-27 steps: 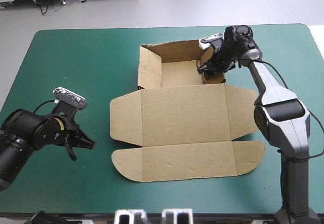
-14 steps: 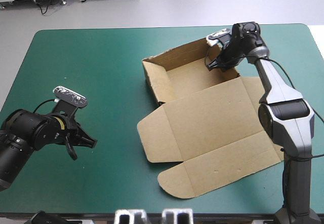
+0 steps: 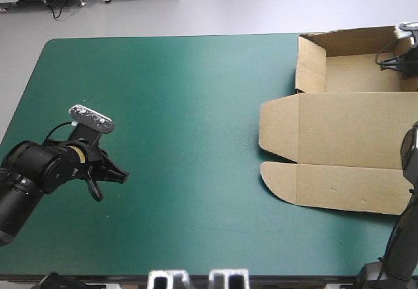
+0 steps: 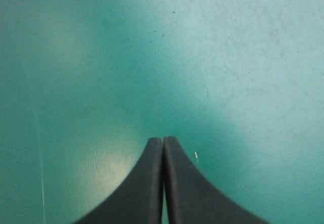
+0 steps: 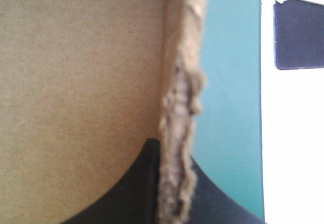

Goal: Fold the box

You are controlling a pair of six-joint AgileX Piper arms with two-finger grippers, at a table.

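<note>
Gripping the brown cardboard box by its raised wall with our black-fingered right gripper, we hover our left gripper clenched, empty.

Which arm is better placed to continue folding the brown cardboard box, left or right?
Right, likely: the right gripper grips a wall of the brown cardboard box; the left gripper is shut over teal-green cover, far away.
</note>
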